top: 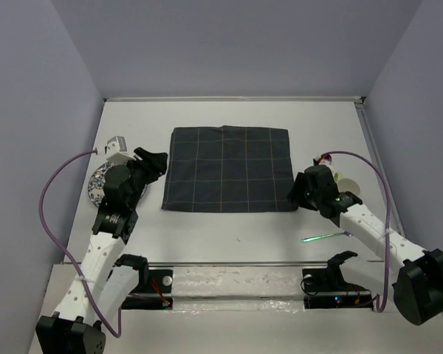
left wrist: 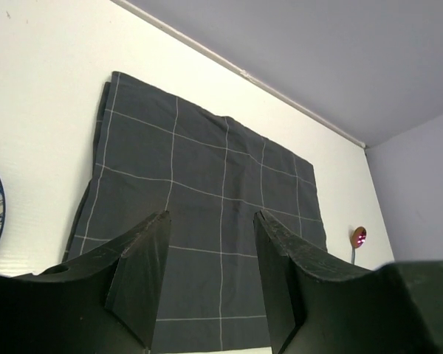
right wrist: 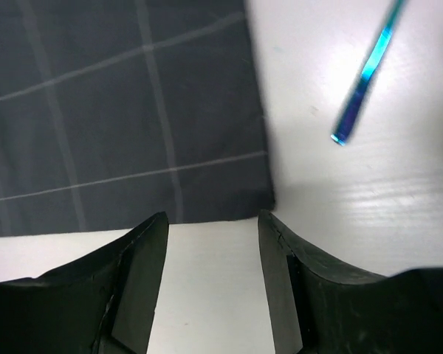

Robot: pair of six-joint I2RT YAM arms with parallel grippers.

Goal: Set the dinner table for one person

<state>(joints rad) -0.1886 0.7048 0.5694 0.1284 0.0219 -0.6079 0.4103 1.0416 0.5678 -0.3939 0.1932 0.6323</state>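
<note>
Spreading wide, matte white dinner table, possibly scuffed, left gripper and right gripper parted

The right gripper had its dark fingers spread and empty over the white dinner table, at the corner of the dark checked placemat, with a slim blue utensil lying apart.

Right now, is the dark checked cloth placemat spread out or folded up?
Spread out. The dark navy checked cloth placemat lies flat on the matte white tabletop, all four corners and its full grid showing.
</note>
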